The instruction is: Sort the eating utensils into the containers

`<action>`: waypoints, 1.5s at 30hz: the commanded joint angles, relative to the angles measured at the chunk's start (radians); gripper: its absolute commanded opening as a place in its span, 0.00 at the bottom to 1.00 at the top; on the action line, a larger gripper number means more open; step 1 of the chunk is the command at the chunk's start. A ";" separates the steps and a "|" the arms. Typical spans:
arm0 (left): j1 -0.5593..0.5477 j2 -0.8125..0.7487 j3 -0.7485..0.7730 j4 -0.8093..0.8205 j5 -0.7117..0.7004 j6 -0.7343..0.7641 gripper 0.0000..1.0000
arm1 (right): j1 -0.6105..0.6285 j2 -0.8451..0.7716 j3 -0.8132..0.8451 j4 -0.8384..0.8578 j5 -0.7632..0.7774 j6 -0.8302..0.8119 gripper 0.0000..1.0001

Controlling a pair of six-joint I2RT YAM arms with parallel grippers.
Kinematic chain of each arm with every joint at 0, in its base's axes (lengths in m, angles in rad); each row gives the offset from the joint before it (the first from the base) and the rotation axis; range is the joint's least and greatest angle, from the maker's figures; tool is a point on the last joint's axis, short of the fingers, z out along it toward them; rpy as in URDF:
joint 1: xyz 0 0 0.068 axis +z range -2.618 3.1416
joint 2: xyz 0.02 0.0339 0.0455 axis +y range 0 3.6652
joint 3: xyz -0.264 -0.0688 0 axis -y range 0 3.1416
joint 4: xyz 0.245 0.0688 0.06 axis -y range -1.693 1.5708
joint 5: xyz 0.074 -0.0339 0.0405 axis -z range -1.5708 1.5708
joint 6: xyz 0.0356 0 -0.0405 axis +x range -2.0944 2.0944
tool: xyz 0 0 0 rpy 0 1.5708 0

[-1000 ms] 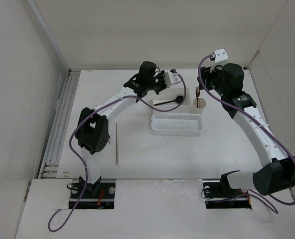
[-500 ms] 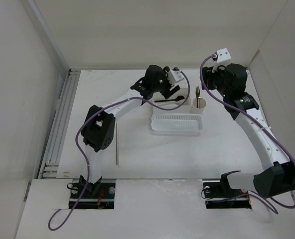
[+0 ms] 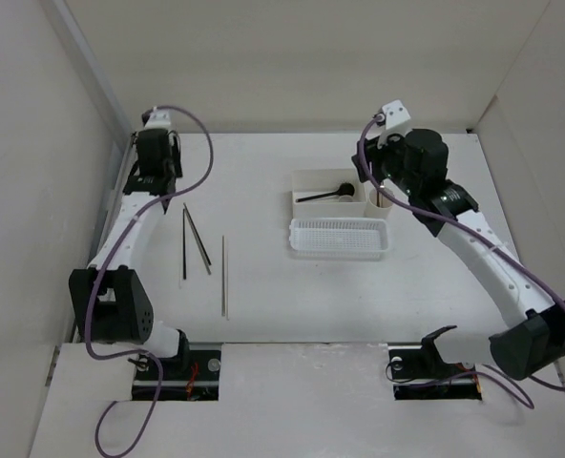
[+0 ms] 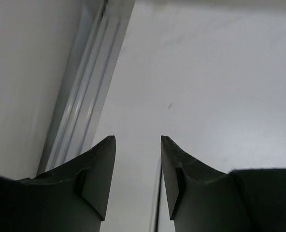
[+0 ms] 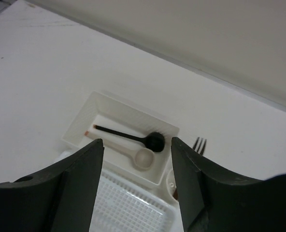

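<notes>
The white square box holds the black spoon and the beige spoon; both show in the right wrist view, the black one further off. My right gripper is open and empty above the cream cup. The fork's tines stick up from the cup. The mesh basket lies in front of the box. Two dark sticks and a pale stick lie on the table at the left. My left gripper is open and empty just beyond the dark sticks; one stick shows between its fingers.
A metal rail runs along the table's left edge, close beside my left gripper, and shows in the left wrist view. White walls enclose the table on three sides. Purple cables hang along both arms.
My left arm has swung from the square box to the far left, leaving the black spoon in the box. The dark sticks are uncovered. My right gripper has shifted slightly left, hiding the fork from above.
</notes>
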 commanded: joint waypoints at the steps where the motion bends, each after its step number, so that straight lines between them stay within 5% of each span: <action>1: 0.082 -0.056 -0.233 -0.175 0.127 -0.033 0.39 | 0.065 0.031 0.035 0.046 0.033 0.031 0.63; 6: 0.151 -0.139 -0.430 -0.142 0.253 0.131 0.24 | 0.122 0.063 0.047 0.055 0.049 0.051 0.63; 9: 0.176 -0.139 -0.490 -0.142 0.382 0.279 0.23 | 0.146 0.063 0.047 0.055 0.075 0.061 0.63; 13: 0.202 -0.148 -0.560 -0.098 0.350 0.349 0.23 | 0.180 0.063 0.047 0.055 0.127 0.071 0.63; 23: 0.212 -0.059 -0.550 -0.107 0.473 0.349 0.33 | 0.189 0.045 0.047 0.035 0.179 0.071 0.63; 45: 0.304 -0.021 -0.576 -0.062 0.514 0.395 0.28 | 0.189 0.036 0.038 0.006 0.207 0.071 0.63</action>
